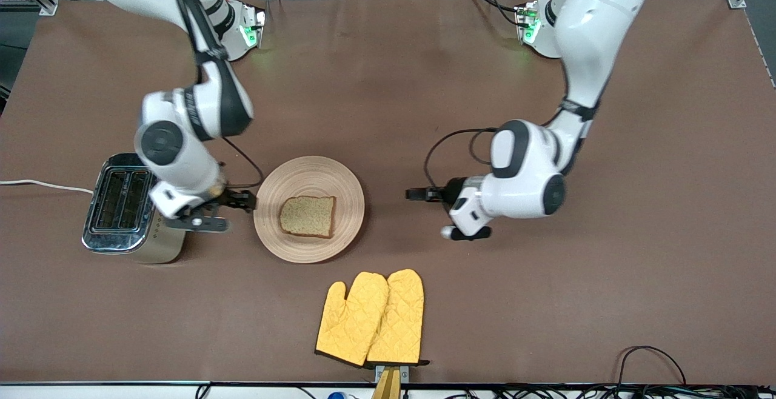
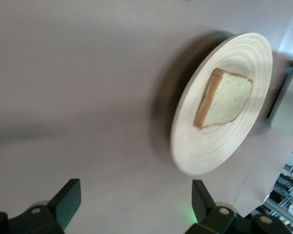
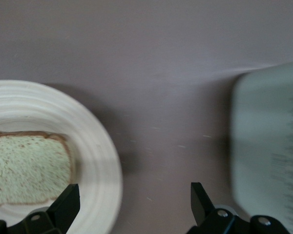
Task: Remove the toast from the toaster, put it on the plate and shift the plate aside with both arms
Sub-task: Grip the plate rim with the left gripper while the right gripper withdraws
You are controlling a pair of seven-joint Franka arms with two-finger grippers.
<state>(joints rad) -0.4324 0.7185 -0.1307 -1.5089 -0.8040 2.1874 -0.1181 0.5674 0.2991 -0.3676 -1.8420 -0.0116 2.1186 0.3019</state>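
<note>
Now we see toast (image 1: 307, 216) on plate (image 1: 309, 208); right gripper (image 1: 247, 200) at plate's 9 o'clock, left gripper (image 1: 414, 193) at 3 o'clock, fingers (image 2: 67, 201) apart on both.

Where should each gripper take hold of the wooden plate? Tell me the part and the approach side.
Grip the plate by its thin raised rim, one gripper at each end. The right gripper should come in level from the toaster end, and the left gripper from the left arm's end. Both are open. The toast lies mid-plate, so the rim is bare.
</note>
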